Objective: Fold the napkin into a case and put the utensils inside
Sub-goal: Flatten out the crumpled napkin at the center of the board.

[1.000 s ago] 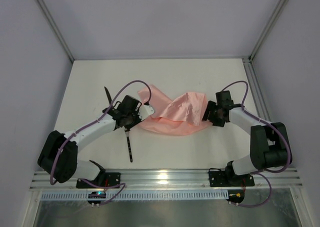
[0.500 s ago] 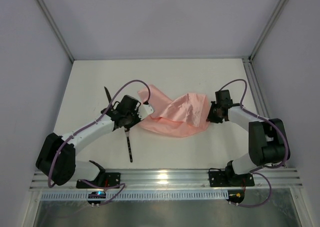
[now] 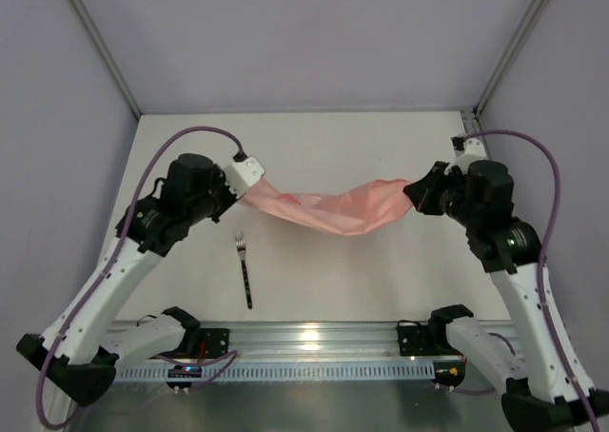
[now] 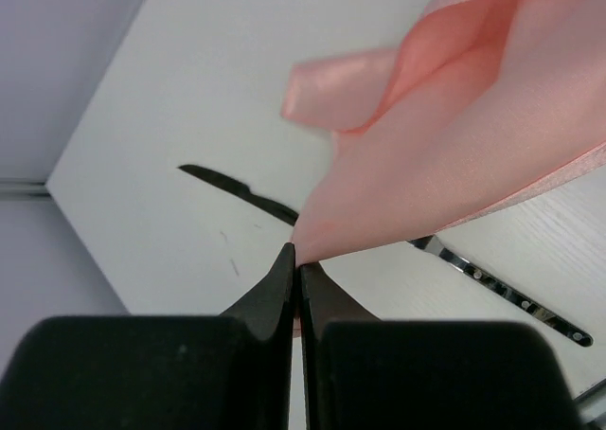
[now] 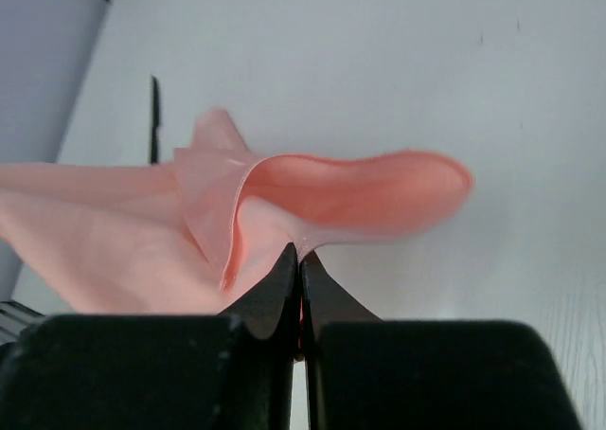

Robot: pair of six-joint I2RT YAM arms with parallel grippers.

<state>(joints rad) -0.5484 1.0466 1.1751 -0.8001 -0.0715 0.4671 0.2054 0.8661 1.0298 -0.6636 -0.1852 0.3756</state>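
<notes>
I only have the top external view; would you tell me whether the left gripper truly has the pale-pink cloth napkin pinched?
Observer: Yes; the left wrist view shows the left gripper shut on a corner of the thin pale-pink cloth napkin.
Operator: And the right one?
Observer: The right gripper is shut on a fold of it.
Operator: Where is the knife?
Observer: The slender black knife lies flat on the white table, partly behind the napkin.

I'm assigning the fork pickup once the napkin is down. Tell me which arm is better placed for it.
Left, probably: the fork lies nearer the left pincer than the right pincer. Both are shut on the napkin, which must be released first.
</notes>
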